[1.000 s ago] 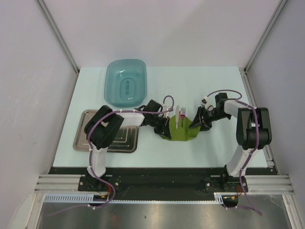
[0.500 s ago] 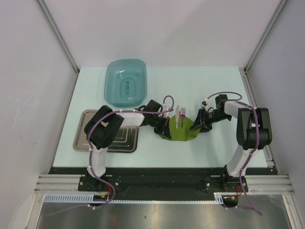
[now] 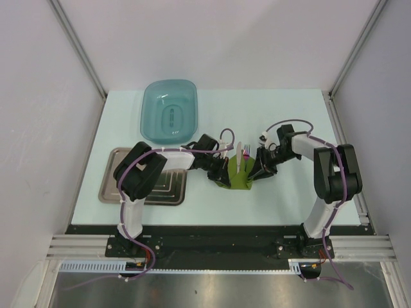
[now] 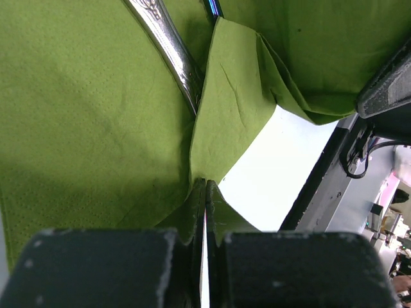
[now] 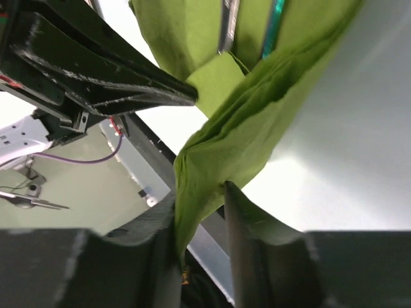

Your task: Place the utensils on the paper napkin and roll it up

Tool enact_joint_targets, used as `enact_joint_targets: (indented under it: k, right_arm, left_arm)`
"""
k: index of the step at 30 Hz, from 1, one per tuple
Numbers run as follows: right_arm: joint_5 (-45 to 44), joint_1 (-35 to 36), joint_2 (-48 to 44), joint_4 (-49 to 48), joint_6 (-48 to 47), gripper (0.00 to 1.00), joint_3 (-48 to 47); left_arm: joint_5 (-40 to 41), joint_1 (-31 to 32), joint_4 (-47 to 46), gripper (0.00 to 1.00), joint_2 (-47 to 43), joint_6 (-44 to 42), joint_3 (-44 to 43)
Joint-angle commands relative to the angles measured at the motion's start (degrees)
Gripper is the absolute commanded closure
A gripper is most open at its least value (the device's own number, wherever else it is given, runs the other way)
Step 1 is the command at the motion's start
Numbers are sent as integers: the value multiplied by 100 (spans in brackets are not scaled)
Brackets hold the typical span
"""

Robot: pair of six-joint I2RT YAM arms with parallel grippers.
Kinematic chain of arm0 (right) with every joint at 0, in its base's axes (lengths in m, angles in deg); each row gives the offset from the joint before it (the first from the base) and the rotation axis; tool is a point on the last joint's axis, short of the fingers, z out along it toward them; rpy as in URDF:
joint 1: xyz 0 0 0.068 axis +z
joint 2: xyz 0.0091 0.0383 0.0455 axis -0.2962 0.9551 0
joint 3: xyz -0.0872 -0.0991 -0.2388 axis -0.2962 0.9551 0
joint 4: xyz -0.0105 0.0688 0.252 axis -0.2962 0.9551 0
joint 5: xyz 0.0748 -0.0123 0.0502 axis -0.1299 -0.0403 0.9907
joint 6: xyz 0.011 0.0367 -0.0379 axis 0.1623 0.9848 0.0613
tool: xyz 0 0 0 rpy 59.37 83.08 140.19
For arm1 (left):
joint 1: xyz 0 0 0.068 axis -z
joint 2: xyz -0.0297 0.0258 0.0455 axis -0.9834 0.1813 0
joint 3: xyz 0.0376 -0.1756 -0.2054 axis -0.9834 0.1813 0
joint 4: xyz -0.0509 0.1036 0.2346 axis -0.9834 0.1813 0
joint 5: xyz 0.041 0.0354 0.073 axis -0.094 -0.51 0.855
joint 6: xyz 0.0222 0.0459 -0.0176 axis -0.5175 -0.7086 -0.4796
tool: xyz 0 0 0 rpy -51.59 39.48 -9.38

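Seen from above, the left gripper [image 3: 223,172] and right gripper [image 3: 256,169] flank the olive-green paper napkin [image 3: 239,179] at mid-table, but that view is too small to show how their jaws stand. The wrist cameras settle it. The left wrist view shows the left gripper [image 4: 205,192] pressed together on a thin edge of the napkin [image 4: 90,128], with no gap between the pads. The right wrist view shows the right gripper [image 5: 199,208] closing on a bunched fold of the napkin [image 5: 257,122], which rises off the pale table [image 5: 359,141] into the jaws.

The wrist views also show a flap folded over the lower end of an ornate silver utensil handle [image 4: 170,48], which the top view hides. Only the top view shows the utensils' upper ends: a silver piece and a purple-handled fork side by side, their tips past the napkin's far edge.

The ribbed steel tray [image 3: 108,190] lies near-left, partly under the left arm. A bare strip of table [image 3: 270,205] runs between the napkin and the near edge. Right of the right arm is open surface. Far-left sits the rounded teal plastic basin [image 3: 169,110], well apart from the napkin, with open table to its right along the back wall.
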Motion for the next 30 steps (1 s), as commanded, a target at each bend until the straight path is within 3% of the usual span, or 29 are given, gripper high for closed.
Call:
enact_joint_targets:
  k: [1, 13, 30]
  right_arm:
    - [-139, 275, 115, -262, 112, 69, -363]
    - [-333, 618, 484, -746, 367, 88, -504]
    - [-324, 961, 801, -1229, 692, 88, -504]
  left_arm:
    - [343, -47, 27, 100, 69, -111, 17]
    - [369, -55, -8, 100, -19, -137, 78]
    - [369, -55, -35, 100, -37, -128, 96]
